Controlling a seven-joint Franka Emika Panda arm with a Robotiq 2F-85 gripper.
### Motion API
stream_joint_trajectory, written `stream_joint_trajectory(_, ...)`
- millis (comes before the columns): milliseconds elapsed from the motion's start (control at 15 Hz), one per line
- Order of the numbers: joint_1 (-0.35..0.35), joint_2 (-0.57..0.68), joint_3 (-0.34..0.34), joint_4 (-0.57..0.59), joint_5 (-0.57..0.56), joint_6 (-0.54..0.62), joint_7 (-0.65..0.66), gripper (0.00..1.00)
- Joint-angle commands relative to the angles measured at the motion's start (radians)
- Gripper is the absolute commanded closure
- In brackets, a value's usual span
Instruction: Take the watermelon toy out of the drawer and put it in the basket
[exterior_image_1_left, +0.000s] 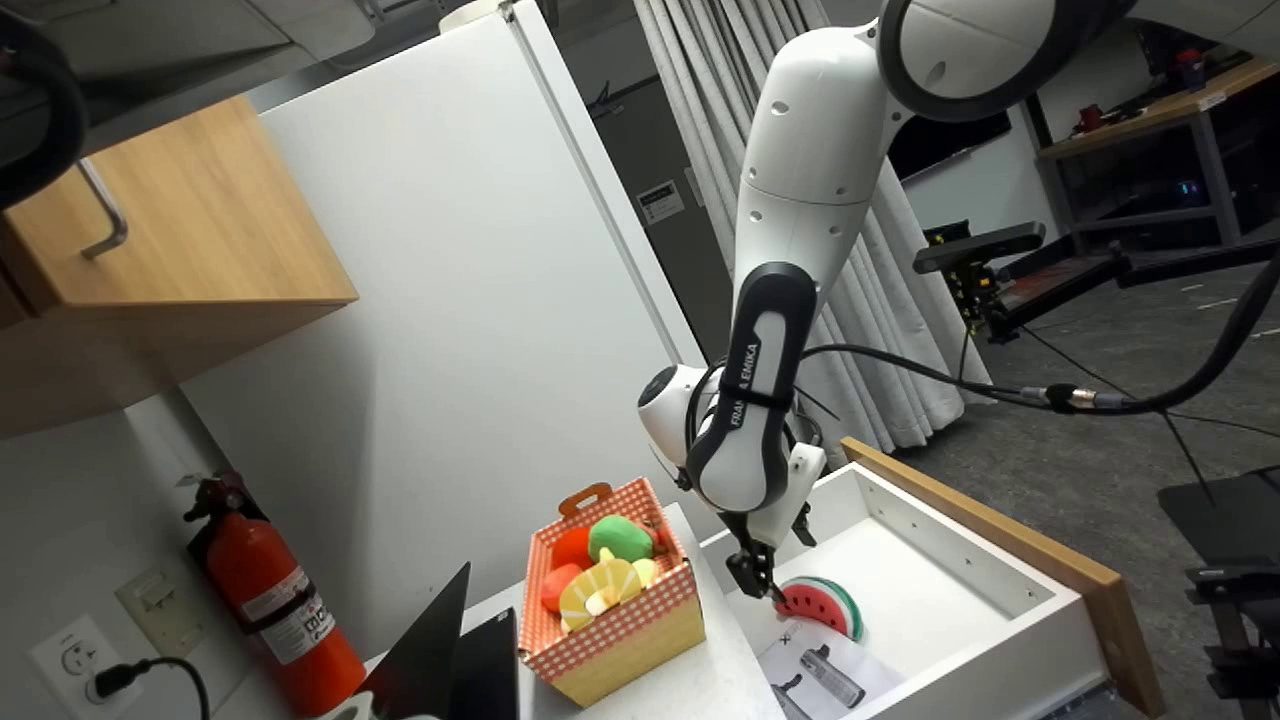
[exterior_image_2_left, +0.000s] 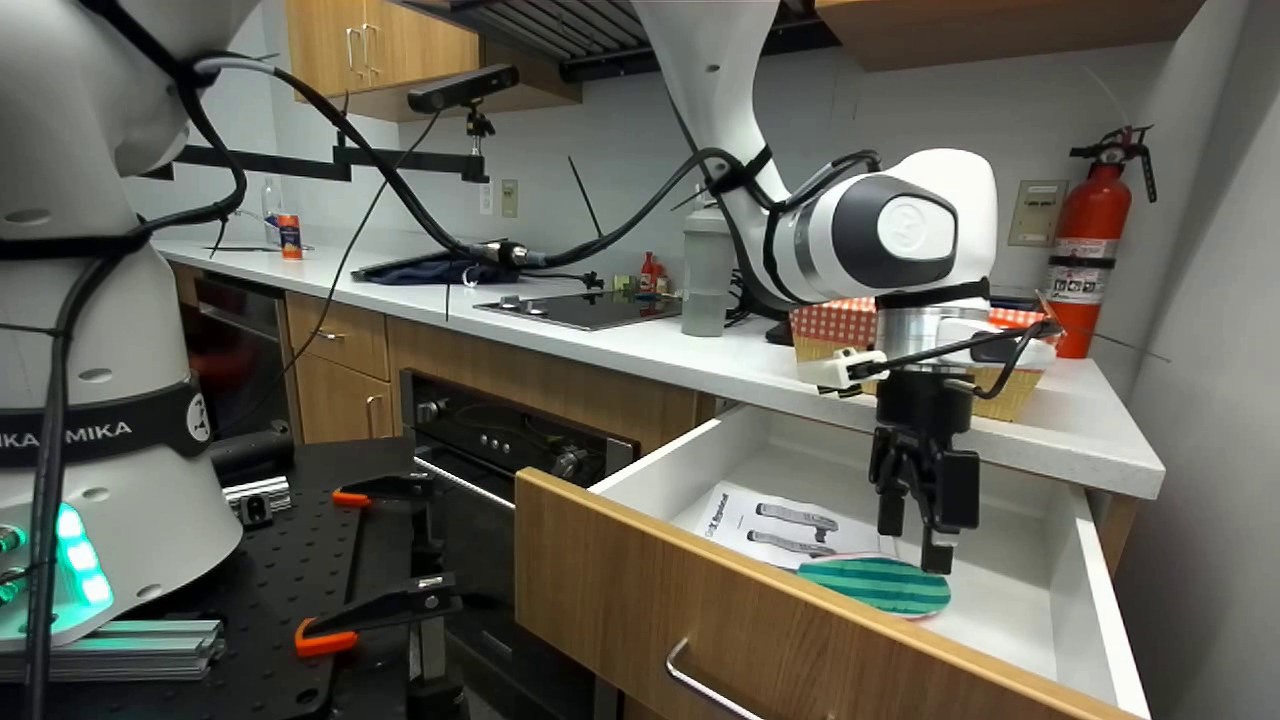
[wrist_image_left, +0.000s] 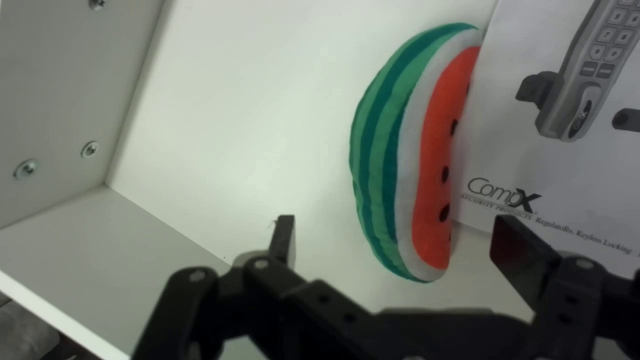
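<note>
Well, the hand (wrist_image_left: 395, 237) stood spread in the drawer (exterior_image_2_left: 620, 570), holding nothing; the melon (wrist_image_left: 395, 150) lay there on the bottom, alongside the leaflet (wrist_image_left: 555, 155). In the wrist view only the melon's near end showed between the fingers (wrist_image_left: 522, 260), so a pinch there might have let it pivot or slip. The finger nearer the leaflet could have crumpled it while closing. Too low a lift risked catching the tabletop (exterior_image_2_left: 1090, 420) edge, and the fruit (exterior_image_1_left: 602, 578) crowding the basket (exterior_image_1_left: 640, 650) might have rolled the melon off.
</note>
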Motion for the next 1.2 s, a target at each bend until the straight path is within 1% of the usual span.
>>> stream_joint_trajectory(0,0.014,0.001,-0.016,0.005,0.004,-0.022,-0.016,0.05)
stream_joint_trajectory(67,0.013,0.001,-0.015,0.005,0.005,-0.023,-0.018,0.26)
stream_joint_trajectory(200,0.011,0.001,-0.012,0.005,0.009,-0.021,-0.02,0.32)
stream_joint_trajectory(267,0.01,0.0,-0.01,0.005,0.011,-0.023,-0.02,0.39)
stream_joint_trajectory(333,0.008,0.0,-0.008,0.005,0.015,-0.025,-0.022,0.48)
stream_joint_trajectory(400,0.007,-0.001,-0.006,0.004,0.018,-0.027,-0.022,0.55)
stream_joint_trajectory(467,0.005,-0.001,-0.004,0.004,0.021,-0.029,-0.023,0.65)
stream_joint_trajectory(800,0.0,-0.003,0.004,0.004,0.04,-0.047,-0.018,1.0)
stream_joint_trajectory(1133,0.001,-0.002,0.004,0.005,0.054,-0.048,-0.016,1.0)
